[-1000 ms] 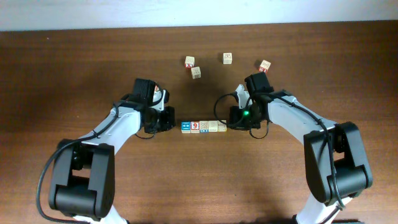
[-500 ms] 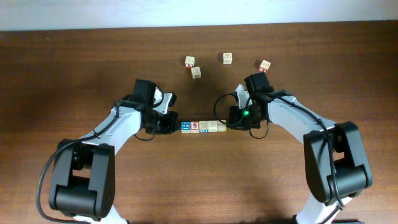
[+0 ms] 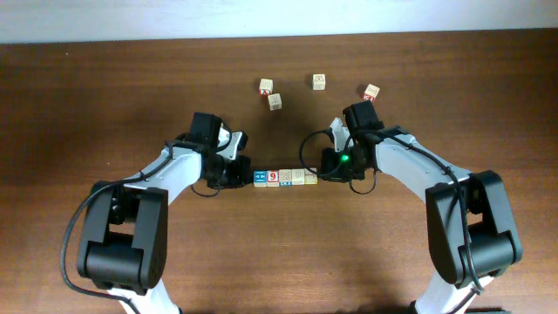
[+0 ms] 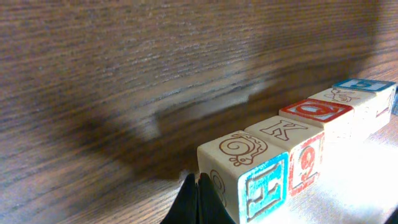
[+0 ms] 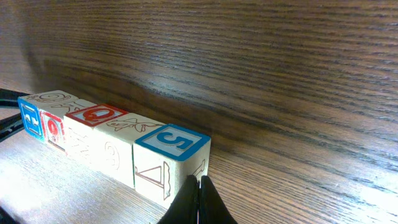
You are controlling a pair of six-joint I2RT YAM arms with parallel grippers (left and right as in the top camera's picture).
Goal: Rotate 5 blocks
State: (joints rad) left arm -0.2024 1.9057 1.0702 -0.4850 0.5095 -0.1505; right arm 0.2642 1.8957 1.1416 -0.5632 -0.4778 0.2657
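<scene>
Over the dark wooden tabletop (image 3: 105, 87), seen from above: row of blocks (image 3: 286, 177) near the centre, five cubes touching side to side, blue-faced one at the left end, red "9" next to it, three paler tops after that. At the row's left end, left gripper (image 3: 245, 174), jaws together, clamped on nothing; contact with the end cube not clear from up here. At the row's right end, right gripper (image 3: 324, 174), jaws likewise together, green light (image 3: 346, 159) lit on its wrist. Four loose cubes (image 3: 275, 101) well apart from the row, toward the far edge: two close together, one alone, one near the right arm.

Down at the left wrist: dark fingertips (image 4: 186, 208) pressed together at the bottom edge, just beside the nearest cube, the blue "H" block (image 4: 264, 186), snail drawing on top. Behind it in line: "K" block (image 4: 283, 129) with a red "9" on its side, then a red-ringed top, a pale drawn top, a blue-bordered top at the far end.

Down at the right wrist: fingertips meeting at the bottom edge, touching or just short of the blue "S" block (image 5: 171, 142), cannot tell which; sailboat drawing on its side. Rest of the row running away to the left, red-ringed top in the middle, blue face at the far end.
</scene>
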